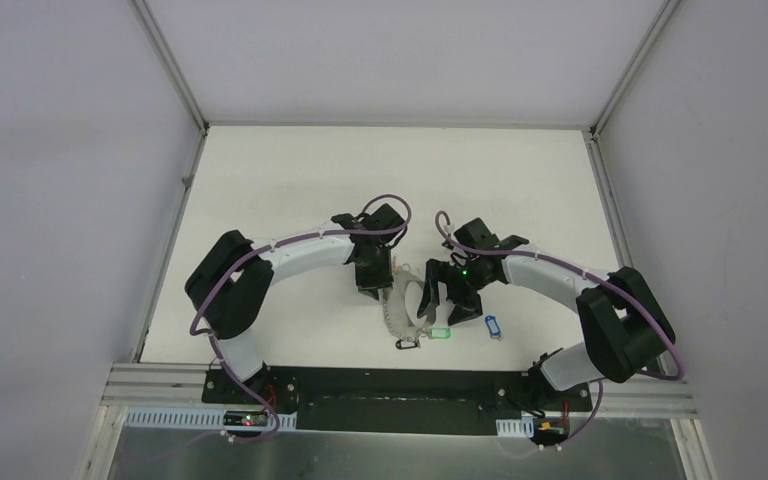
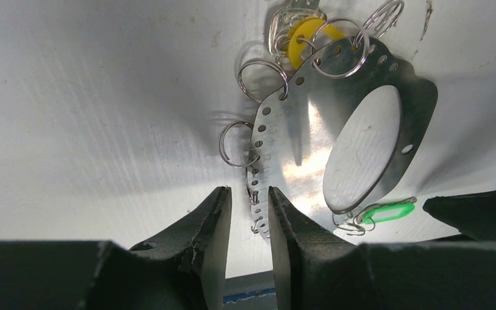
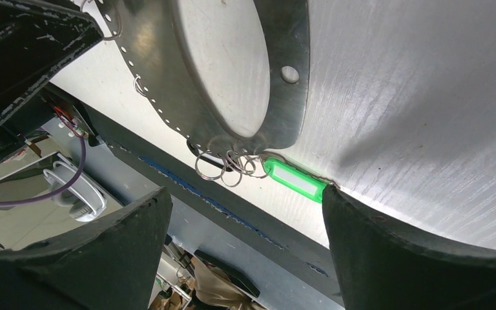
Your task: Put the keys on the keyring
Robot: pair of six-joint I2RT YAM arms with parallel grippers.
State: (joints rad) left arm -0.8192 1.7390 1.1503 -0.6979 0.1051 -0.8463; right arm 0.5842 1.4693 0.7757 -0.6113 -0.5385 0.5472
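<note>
Top external view gives me both arms bent inward over the white table [image 1: 290,180], meeting above the keyring [image 1: 393,315], which sits near the middle of the table's near edge. On my left wrist feed the keyring reads as a flat, shiny metal hoop with small holes punched along its rim and split rings [image 2: 236,143] hanging from several of them. It looks to be lying flat on the table. The left gripper [image 1: 374,288] has its jaws drawn narrow with the hoop's perforated rim running down into the gap. I cannot tell whether the pads are actually pressing on it. The right gripper [image 1: 445,300] is spread wide and holds nothing, hanging over the hoop's right side. A green tag [image 1: 438,333] lies at the hoop's near rim beside a bunch of split rings, its end just against the right gripper's finger. A black tag [image 1: 407,344] sits just left of it, also at the near rim. A blue tag [image 1: 492,326] rests on the table apart from the hoop, to its right. A yellow tag [image 2: 302,35] shows at the hoop's far rim, caught among rings there.
</note>
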